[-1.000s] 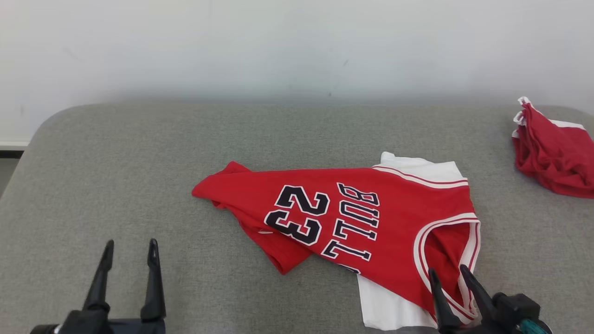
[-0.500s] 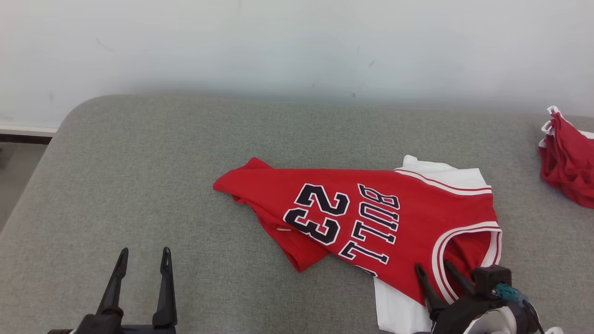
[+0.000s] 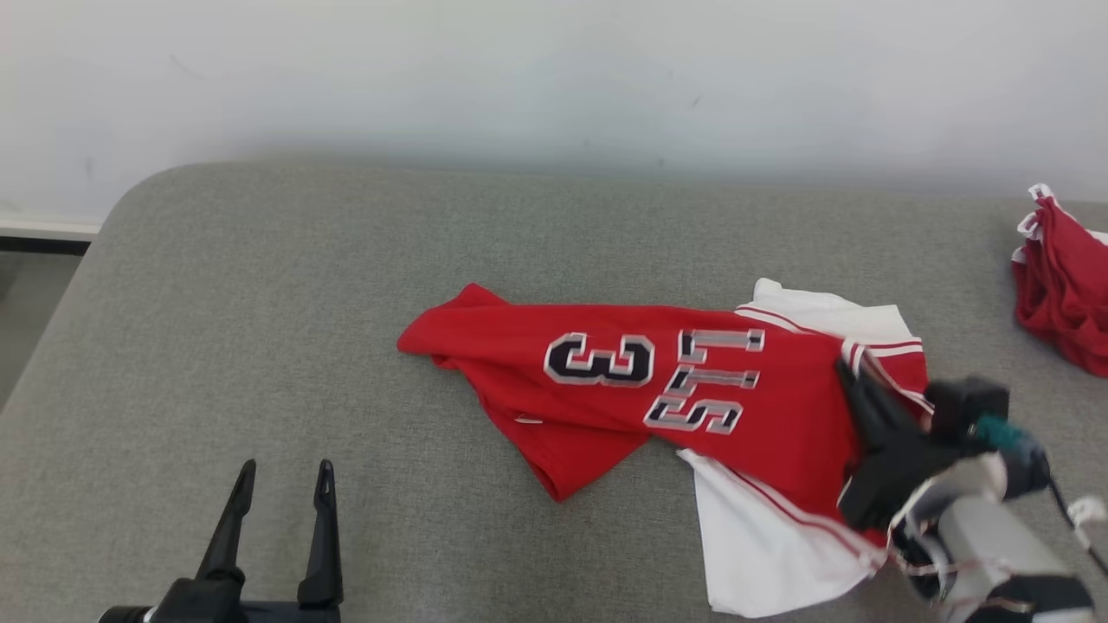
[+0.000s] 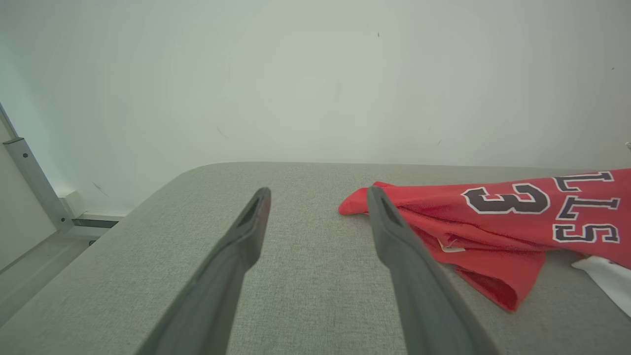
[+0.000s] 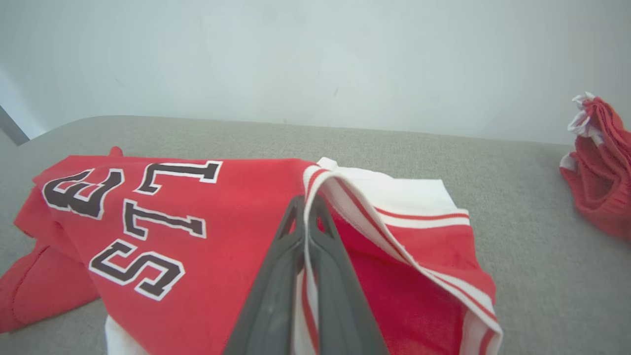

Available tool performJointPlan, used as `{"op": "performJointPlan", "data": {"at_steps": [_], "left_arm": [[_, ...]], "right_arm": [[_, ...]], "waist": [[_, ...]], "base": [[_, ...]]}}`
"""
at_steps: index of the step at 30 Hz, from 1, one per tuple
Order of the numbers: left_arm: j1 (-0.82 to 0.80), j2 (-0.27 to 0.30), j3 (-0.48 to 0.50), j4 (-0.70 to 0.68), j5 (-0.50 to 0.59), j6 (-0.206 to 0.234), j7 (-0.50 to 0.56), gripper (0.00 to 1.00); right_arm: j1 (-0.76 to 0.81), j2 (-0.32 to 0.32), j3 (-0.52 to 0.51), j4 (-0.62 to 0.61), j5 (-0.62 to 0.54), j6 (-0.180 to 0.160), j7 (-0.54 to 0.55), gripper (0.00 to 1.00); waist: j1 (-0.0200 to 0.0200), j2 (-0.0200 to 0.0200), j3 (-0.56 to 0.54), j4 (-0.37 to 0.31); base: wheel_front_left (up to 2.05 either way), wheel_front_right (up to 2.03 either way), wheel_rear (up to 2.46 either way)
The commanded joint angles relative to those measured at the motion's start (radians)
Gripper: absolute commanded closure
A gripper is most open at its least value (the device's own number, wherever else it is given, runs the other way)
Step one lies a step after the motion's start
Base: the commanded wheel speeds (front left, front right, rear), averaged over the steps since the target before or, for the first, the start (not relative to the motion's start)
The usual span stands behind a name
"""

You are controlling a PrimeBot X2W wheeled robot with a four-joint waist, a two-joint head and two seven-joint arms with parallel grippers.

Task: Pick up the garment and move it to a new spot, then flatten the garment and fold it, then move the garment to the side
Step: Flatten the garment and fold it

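Observation:
The garment (image 3: 606, 381) is a red jersey with black lettering and white striped trim, lying crumpled over a white part in the middle of the grey surface. It also shows in the left wrist view (image 4: 498, 217) and the right wrist view (image 5: 197, 222). My right gripper (image 3: 853, 381) is shut on the jersey's striped neckline edge and holds that edge lifted off the surface; in the right wrist view the fingers (image 5: 305, 212) pinch the trim. My left gripper (image 3: 286, 472) stands open at the lower left, apart from the cloth, with nothing between its fingers (image 4: 246, 227).
A second red garment (image 3: 1060, 277) with white trim lies bunched at the far right edge of the grey padded surface (image 3: 260, 285). A white wall runs behind. The surface's rounded left corner drops to the floor (image 4: 34, 256).
My right gripper has shut on the jersey's striped edge and lifted it up and back, folding the cloth so part of the lettering is hidden. The camera shifted a little. The left gripper stays open.

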Motion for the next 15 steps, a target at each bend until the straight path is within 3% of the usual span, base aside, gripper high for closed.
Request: {"op": "performJointPlan", "data": {"at_steps": [1, 9, 13, 14, 15], "left_arm": [[-0.016, -0.004, -0.005, 0.004, 0.012, -0.004, -0.003, 0.0], [-0.047, -0.01, -0.057, 0.024, 0.014, -0.015, -0.003, 0.0], [-0.057, -0.011, -0.072, 0.035, 0.005, -0.016, -0.003, 0.0], [-0.057, -0.012, -0.075, 0.039, 0.004, -0.016, -0.003, 0.0], [-0.058, -0.012, -0.077, 0.043, 0.004, -0.016, -0.003, 0.0]], "right_arm": [[-0.05, -0.017, 0.006, 0.01, 0.004, -0.003, 0.003, 1.0], [-0.259, -0.075, 0.023, 0.126, 0.012, -0.003, 0.03, 1.0], [-0.325, -0.08, 0.027, 0.253, 0.012, -0.003, 0.061, 1.0], [-0.335, -0.076, 0.035, 0.281, 0.006, -0.003, 0.071, 0.17], [-0.346, -0.07, 0.041, 0.299, 0.007, -0.003, 0.063, 0.0]], "waist": [[0.0, 0.0, 0.008, 0.007], [0.0, 0.0, 0.034, 0.055], [0.0, 0.0, 0.041, 0.072], [0.0, 0.0, 0.041, 0.074], [0.0, 0.0, 0.038, 0.076]], "base": [[0.0, 0.0, 0.0], [0.0, 0.0, 0.0], [0.0, 0.0, 0.0], [0.0, 0.0, 0.0], [0.0, 0.0, 0.0]]}}
